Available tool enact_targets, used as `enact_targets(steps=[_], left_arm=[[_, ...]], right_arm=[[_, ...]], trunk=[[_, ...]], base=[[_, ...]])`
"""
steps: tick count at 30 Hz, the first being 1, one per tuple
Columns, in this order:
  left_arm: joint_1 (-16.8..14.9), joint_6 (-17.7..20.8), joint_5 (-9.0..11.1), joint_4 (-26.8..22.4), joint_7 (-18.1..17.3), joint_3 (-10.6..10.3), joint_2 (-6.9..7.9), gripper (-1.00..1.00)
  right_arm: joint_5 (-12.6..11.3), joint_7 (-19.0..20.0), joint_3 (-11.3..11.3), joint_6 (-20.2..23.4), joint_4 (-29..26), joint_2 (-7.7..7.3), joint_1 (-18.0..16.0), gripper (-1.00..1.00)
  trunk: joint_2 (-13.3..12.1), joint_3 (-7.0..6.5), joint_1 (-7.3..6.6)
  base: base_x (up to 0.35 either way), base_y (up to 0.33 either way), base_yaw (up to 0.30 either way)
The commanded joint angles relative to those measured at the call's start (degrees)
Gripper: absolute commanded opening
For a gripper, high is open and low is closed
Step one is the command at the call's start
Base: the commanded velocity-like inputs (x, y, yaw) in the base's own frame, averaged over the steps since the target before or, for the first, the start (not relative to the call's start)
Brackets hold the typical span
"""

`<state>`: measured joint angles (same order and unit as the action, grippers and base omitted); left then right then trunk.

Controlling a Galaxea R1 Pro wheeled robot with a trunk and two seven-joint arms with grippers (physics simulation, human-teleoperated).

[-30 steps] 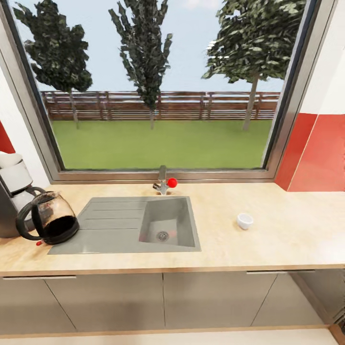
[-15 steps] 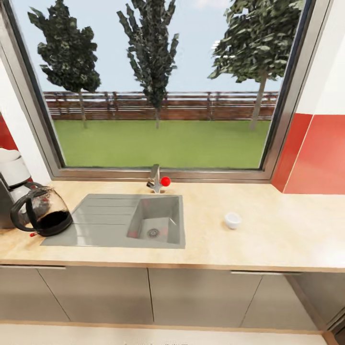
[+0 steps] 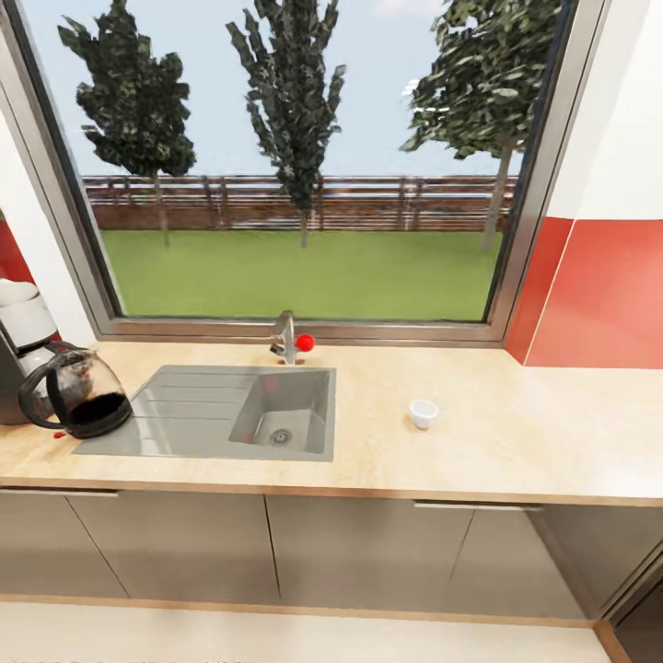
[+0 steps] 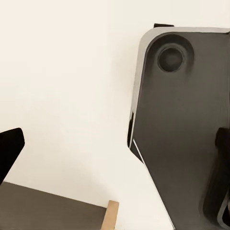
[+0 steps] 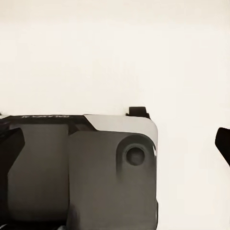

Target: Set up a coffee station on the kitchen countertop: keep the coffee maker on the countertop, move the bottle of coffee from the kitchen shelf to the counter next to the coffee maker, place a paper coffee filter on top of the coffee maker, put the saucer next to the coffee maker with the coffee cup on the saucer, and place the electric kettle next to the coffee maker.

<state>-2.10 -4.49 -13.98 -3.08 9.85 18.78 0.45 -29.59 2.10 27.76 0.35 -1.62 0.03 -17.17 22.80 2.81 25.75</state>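
You see the tiny white coffee cup (image 3: 424,412) standing alone on the long tan wood-look table (image 3: 516,442), well right of the glass domed kettle (image 3: 78,396) and dark-grey coffee maker (image 3: 13,382); jaws' state: cannot tell.

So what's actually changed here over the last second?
Only the viewpoint: the head camera backed off and shifted right, so everything nearby slid left and shrank. The coffee cup, electric kettle, coffee maker and sink kept their places on the kitchen countertop. Nothing was grasped or released.
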Motion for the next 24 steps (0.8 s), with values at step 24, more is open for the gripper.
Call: enact_targets(steps=[24], left_arm=[[0.08, -0.30, -0.39, -0.29, 0.43, 1.04, 3.49, 1.00]], right_arm=[[-0.51, 0.18, 0.28, -30.63, -23.56, 0.15, -0.14, 1.00]], trunk=[[0.12, 0.13, 0.03]], base=[[0.000, 0.000, 0.000]])
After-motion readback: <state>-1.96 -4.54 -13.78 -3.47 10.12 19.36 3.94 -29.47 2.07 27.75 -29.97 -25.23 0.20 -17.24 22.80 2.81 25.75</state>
